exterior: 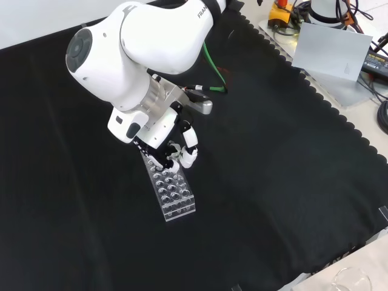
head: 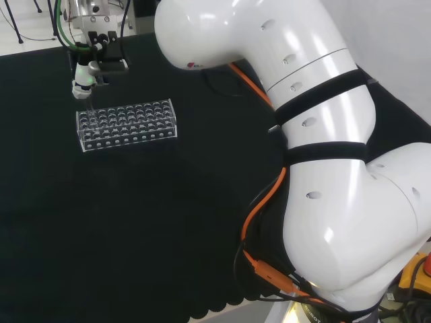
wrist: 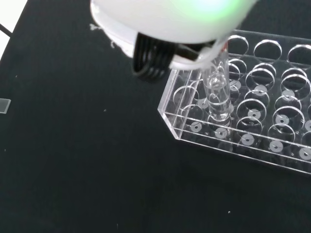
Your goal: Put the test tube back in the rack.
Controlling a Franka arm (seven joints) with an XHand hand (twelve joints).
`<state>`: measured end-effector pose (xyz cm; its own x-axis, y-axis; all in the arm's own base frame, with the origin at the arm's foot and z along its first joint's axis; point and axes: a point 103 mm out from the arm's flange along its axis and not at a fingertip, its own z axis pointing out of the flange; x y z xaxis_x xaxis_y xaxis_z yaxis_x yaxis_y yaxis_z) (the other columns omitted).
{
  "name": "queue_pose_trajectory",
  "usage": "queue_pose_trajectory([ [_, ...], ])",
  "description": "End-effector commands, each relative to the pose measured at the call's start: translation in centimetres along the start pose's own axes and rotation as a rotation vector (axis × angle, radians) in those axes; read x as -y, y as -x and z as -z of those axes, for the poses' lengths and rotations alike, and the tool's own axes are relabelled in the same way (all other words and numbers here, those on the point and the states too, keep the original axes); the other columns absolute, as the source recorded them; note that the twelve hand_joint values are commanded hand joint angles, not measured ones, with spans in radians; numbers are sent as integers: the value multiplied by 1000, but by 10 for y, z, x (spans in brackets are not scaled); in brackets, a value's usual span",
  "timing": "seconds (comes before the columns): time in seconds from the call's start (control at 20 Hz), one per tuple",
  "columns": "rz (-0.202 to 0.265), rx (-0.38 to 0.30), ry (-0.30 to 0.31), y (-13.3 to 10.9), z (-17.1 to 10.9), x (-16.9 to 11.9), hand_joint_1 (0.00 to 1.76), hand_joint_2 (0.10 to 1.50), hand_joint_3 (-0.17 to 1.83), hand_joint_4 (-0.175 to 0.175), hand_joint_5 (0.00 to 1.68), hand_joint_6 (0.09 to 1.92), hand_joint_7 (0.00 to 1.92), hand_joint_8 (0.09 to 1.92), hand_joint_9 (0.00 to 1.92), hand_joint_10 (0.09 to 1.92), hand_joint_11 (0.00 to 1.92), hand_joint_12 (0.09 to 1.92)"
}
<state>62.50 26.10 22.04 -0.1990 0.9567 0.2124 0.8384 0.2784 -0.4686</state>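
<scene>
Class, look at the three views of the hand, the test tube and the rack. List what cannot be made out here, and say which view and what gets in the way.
- Whether the test tube has entered a hole: wrist view, clear glass against the clear rack.
- The tube's top end: wrist view, the blurred white hand covers it.
- The tube itself: front view, too small and clear under the hand.
- The rack's far end: front view, hidden by the hand.

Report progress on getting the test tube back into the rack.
Done: the hand has the test tube over the clear rack, near one end. In hand: the tube's bottom is at the second hole from the rack's end. Left: lower it fully and let go.
</scene>
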Motion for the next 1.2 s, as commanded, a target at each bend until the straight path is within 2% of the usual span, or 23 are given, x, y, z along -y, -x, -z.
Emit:
queue_pose_trajectory([
  [0.05, -14, 3, -11, 4, -10, 0, 1249, 533, 746, -175, 1544, 176, 1811, 436, 1597, 759, 1344, 1011],
  [1.2, -12, -21, -31, 3, -28, -11, 1249, 534, 745, -175, 1544, 174, 1814, 433, 1596, 759, 1343, 1012],
])
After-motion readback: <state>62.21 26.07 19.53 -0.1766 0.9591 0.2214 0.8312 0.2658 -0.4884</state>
